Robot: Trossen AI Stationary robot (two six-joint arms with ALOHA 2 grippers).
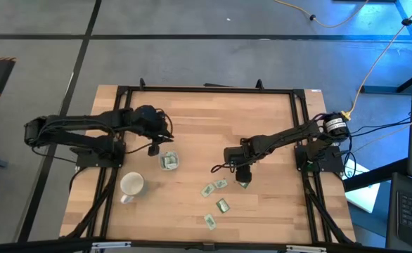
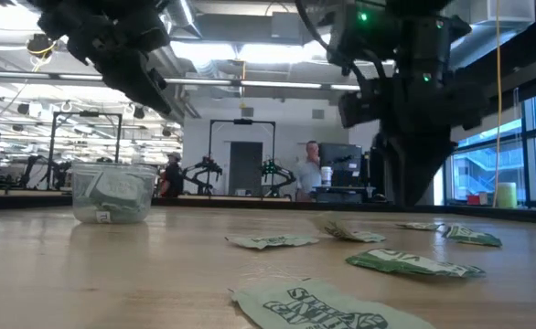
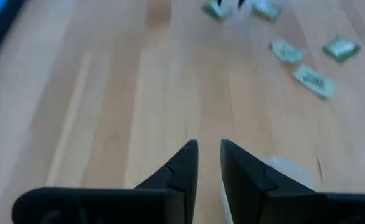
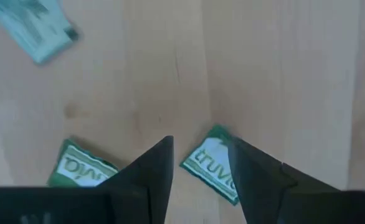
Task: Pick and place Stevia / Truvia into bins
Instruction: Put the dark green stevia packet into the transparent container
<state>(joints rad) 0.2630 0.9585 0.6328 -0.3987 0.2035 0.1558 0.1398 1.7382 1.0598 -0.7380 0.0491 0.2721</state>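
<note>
Several green-and-white Truvia sachets lie flat on the wooden table, among them one (image 1: 223, 205) near the front and one (image 2: 414, 264) in the low view. The clear plastic cup (image 1: 169, 161) (image 2: 112, 193) stands upright left of centre with sachets inside. My right gripper (image 1: 242, 177) (image 4: 198, 155) is low over the table and open, with one sachet (image 4: 208, 167) lying between its fingers and another (image 4: 78, 167) just outside. My left gripper (image 1: 153, 147) (image 3: 208, 152) hovers beside the cup's far left side, open by a narrow gap and holding nothing. My right gripper comes at the sachet from above, fingers pointing down, one on either side of it. One fingertip (image 4: 241, 158) overlaps the sachet's corner (image 4: 218, 134) in the wrist view; I cannot tell whether it touches. The sachet lies flat on the table.
An opaque white mug (image 1: 131, 185) with a handle stands near the front left, close to the cup. A black frame (image 1: 206, 89) borders the table. Bare wood spreads across the far half. People and equipment show in the room beyond the table.
</note>
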